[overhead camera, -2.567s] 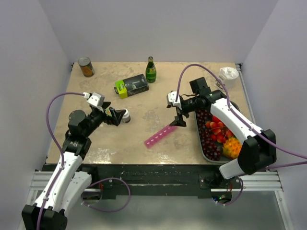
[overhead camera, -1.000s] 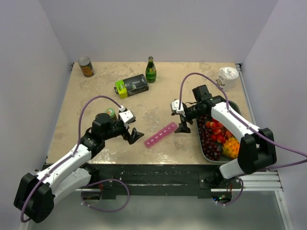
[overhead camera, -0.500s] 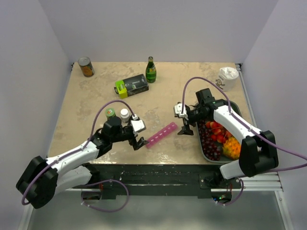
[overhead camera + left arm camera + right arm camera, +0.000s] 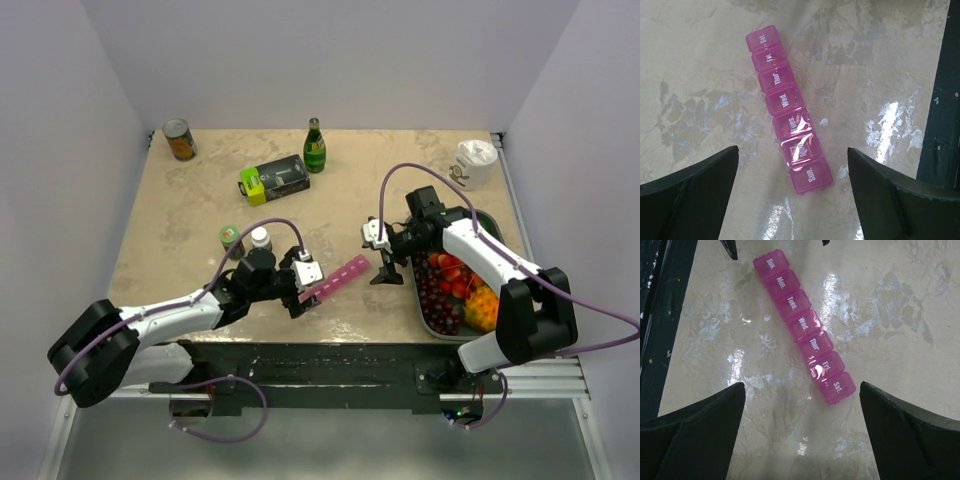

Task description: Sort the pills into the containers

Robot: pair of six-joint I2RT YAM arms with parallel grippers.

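Observation:
The containers are one pink pill-organiser strip lying flat on the table, its seven day-marked lids all shut. No pills show. My left gripper is open at the strip's near-left "Sun." end, its fingers on either side of that end in the left wrist view. The strip runs away from it. My right gripper is open just off the "Sat." end. In the right wrist view the strip lies ahead of its open fingers. Neither gripper touches it.
A white-capped bottle and a green-capped one stand behind my left arm. A dark fruit tray is at the right. A green-and-black box, a green bottle, a can and a white cup stand farther back.
My left arm has swung from the small bottles down and right to the strip's near end. My right gripper has dropped a little toward the strip's far end. The strip has not moved.

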